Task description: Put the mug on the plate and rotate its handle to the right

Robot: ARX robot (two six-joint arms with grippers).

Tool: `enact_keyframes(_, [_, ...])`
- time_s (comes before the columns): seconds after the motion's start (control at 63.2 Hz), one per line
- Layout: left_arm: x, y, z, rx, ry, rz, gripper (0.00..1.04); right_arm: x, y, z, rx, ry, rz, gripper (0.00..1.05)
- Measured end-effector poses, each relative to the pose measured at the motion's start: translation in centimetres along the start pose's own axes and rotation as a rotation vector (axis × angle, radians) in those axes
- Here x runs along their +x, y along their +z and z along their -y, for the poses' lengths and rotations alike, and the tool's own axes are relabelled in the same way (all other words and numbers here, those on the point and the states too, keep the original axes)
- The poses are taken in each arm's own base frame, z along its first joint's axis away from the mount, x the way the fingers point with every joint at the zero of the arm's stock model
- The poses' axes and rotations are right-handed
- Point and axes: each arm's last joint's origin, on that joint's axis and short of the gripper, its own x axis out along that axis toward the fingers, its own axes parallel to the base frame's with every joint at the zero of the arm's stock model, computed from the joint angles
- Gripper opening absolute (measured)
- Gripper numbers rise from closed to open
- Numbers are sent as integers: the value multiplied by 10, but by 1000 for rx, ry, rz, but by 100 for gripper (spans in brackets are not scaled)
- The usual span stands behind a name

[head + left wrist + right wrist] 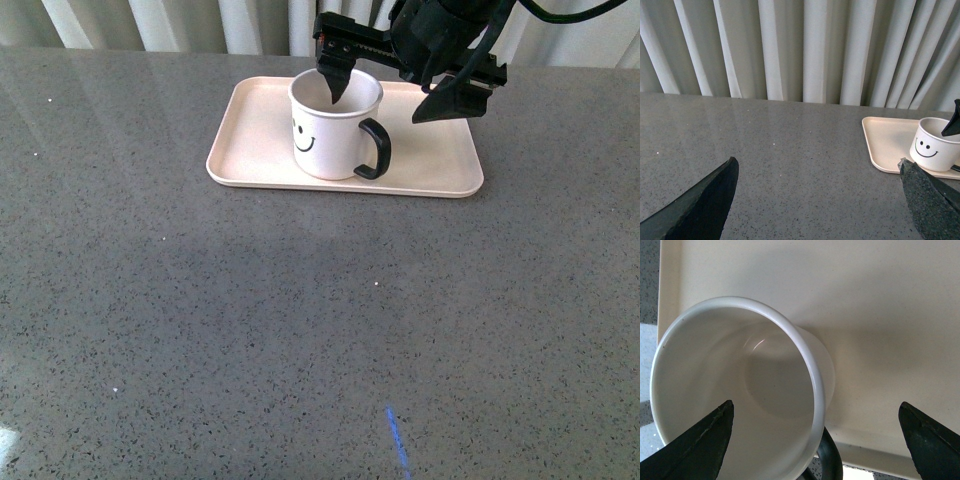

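On the plate (440, 170), mug (325, 150), smiley (303, 135) only in front and left wrist views; right end effector (380, 108) spread astride rim (310, 106).

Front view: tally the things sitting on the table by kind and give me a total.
Mugs: 1, the mug, upright on the plate, handle toward the robot's right.
Plates: 1, the plate.
Total: 2
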Motion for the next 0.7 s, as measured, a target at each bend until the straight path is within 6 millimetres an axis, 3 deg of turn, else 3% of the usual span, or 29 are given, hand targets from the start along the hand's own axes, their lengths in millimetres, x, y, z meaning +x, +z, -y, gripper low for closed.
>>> enact_keyframes(0.19, [0, 0, 0, 0, 0, 0, 96, 3, 1, -3, 6, -3, -5, 94])
enact_keyframes(0.459, [0, 0, 0, 0, 0, 0, 96, 7, 9, -10, 20, -11, -10, 39])
enact_keyframes(0.696, [0, 0, 0, 0, 0, 0, 96, 6, 12, -9, 19, 0, -11, 4])
